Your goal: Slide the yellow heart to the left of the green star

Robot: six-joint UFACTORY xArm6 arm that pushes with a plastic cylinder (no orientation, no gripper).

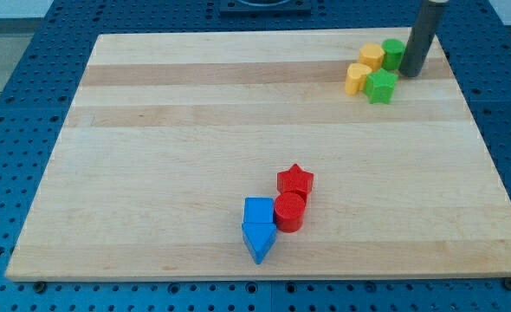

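Yellow heart [357, 78]: seen in the camera view near the board's top right corner, sitting just to the view's left of the green star and touching it, or close enough that no gap can be made out.
Green star [381, 87]: parked at the bottom right of that little cluster, right below the green round block.
Yellow block, other one [372, 57]: looks roughly hexagonal, placed just above the heart and pressed against the green round block on its right.
Green round block [393, 54]: cylinder-ish, found at the top right of the cluster, right next to the rod.
Rod [422, 35]: dark, straight, coming down from the view's top edge, tilted slightly.
My tip [412, 73]: set on the board just to the view's right of the green round block and up-right of the green star; whether it's actually touching either one can't be told from here.
Claw state: none is fitted, only the bare rod is seen, so nothing is held or gripped.
Red star [295, 181]: located low in the middle of the board, well apart from the cluster.
Red cylinder [289, 211]: tucked right under the red star, touching it.
Blue blocks: a squarish one [258, 211] is seen beside the red cylinder's left, with a pointed one [258, 241] just below it.
Board [169, 156]: pale wood, laid on a blue perforated table [4, 156].
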